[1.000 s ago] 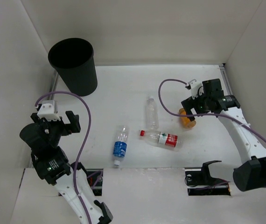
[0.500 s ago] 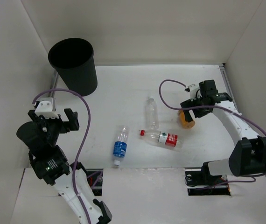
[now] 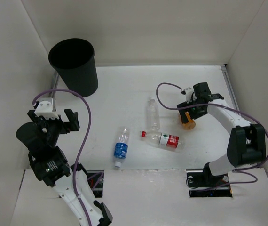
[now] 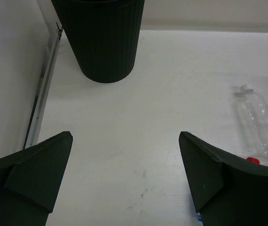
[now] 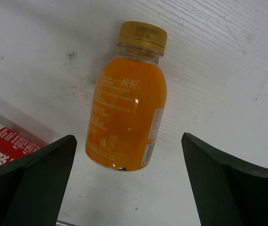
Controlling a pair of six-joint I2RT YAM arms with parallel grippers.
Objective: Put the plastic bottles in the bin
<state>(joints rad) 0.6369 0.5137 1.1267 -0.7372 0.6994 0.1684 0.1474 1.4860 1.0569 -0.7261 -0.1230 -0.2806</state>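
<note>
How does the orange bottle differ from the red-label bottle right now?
The orange bottle is squat, orange-filled, yellow-capped; the red-label bottle is longer, clear, red-capped. The orange bottle lies between the right end effector's open fingers; the red-label bottle lies outside them. Both lie on their sides, outside the bin.

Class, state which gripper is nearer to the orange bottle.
Right. The right gripper hangs directly over the orange bottle, jaws open on either side of it; the left gripper is far off to the left, facing the black bin.
</note>
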